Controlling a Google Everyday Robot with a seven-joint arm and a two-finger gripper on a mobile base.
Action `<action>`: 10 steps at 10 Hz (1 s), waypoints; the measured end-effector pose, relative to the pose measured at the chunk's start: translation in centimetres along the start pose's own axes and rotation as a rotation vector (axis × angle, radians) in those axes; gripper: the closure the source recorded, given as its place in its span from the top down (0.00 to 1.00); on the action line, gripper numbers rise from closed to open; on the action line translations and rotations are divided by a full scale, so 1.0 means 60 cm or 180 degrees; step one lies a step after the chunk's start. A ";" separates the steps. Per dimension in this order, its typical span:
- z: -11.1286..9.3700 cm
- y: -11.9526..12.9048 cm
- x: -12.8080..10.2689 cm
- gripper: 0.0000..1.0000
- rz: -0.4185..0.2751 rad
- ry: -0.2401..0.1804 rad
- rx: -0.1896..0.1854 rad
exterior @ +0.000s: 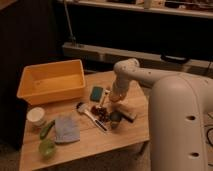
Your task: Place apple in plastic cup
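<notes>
Camera view: end effector (109, 101) closed above table (105, 142); plastic cup (47, 147) upright.

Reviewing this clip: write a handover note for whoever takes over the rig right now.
End effector: shut, low over the middle of the table, just right of the teal sponge.
Apple: not visible; cannot tell whether it is gripped.
Plastic cup: upright at the front-left corner, no apple showing in it.
Done: reach and closing.
Left: confirm the grasp, carry to the cup, release.
</notes>
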 end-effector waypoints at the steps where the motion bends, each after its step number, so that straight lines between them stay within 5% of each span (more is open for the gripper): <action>1: -0.049 0.032 0.004 0.00 -0.0134 -0.0059 0.0012; 4: -0.130 0.145 0.048 0.00 -0.0584 -0.0047 -0.0116; 10: -0.171 0.350 0.202 0.00 -0.1701 0.0307 -0.0570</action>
